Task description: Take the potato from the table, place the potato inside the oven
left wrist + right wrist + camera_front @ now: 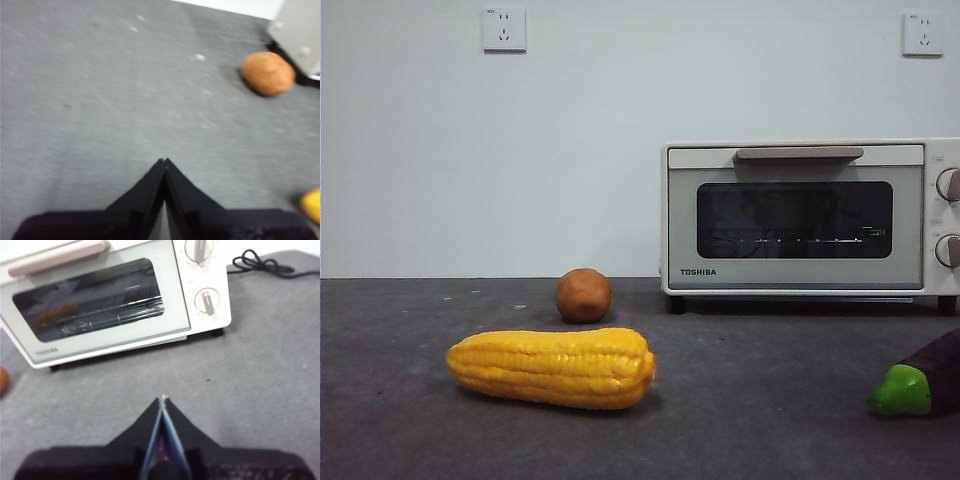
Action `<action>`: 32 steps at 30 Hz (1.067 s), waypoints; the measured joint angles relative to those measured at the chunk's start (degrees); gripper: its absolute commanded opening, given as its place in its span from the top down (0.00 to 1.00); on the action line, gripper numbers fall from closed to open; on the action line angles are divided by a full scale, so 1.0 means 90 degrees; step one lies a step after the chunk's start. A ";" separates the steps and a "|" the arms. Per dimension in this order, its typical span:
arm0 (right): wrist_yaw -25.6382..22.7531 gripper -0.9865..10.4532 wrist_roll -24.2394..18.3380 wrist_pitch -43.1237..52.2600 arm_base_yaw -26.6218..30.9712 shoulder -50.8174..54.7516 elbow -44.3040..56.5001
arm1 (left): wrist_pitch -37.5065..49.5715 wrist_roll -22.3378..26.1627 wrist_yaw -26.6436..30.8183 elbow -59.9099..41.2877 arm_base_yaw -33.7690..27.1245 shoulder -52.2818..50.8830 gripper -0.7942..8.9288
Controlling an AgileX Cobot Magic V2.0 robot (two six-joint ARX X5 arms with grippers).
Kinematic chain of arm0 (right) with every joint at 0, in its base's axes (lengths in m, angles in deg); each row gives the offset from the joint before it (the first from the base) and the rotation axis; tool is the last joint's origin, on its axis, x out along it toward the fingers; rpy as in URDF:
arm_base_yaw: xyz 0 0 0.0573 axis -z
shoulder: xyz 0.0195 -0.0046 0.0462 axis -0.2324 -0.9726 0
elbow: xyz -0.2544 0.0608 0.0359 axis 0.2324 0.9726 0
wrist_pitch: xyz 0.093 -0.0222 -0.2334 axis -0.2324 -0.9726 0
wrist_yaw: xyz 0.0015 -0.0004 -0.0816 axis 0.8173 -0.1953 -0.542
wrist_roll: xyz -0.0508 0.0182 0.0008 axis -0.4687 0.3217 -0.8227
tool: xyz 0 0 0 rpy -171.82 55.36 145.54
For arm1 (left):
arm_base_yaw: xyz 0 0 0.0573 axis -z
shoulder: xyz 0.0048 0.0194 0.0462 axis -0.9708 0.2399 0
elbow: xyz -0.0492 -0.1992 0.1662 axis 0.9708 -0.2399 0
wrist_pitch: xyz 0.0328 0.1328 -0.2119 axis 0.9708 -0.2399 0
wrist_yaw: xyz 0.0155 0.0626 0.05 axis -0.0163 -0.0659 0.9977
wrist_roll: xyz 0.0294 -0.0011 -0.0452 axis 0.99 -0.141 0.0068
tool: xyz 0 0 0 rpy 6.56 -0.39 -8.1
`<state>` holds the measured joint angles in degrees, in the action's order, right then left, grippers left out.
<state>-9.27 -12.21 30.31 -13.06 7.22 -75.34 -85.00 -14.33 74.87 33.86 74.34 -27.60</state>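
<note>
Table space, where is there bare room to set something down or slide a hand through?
The table is bare left of the potato and corn, and between the corn and the eggplant, in front of the oven. It is tighter between potato and corn, and between potato and oven. Both grippers, left and right, hover shut over bare table.

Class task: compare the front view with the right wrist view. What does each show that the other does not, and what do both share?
Only the front view shows the corn cob, the eggplant and two wall sockets.

Only the right wrist view shows the right tool, jaws together, hanging above the table in front of the oven, and a black power cord beside the oven.

Both show the oven with its door closed, the potato and the table.
</note>
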 measured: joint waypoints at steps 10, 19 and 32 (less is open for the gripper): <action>0.0325 0.91 0.0602 -0.0090 0.0000 0.0000 -0.1472 | 0.0044 -0.0544 -0.0493 0.1761 0.0000 0.1860 0.92; 0.0522 0.91 0.0780 -0.1275 0.0000 0.0000 -0.2518 | 0.0347 -0.1316 -0.0845 0.2946 0.0002 0.3393 0.92; 0.0942 0.91 0.0845 -0.3257 0.0000 -0.0323 -0.4031 | 0.1362 -0.1790 -0.2441 0.5100 0.0787 0.5780 0.92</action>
<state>-0.79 -4.60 1.00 -13.06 4.32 -111.62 -72.74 -30.44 52.90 79.76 81.42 24.42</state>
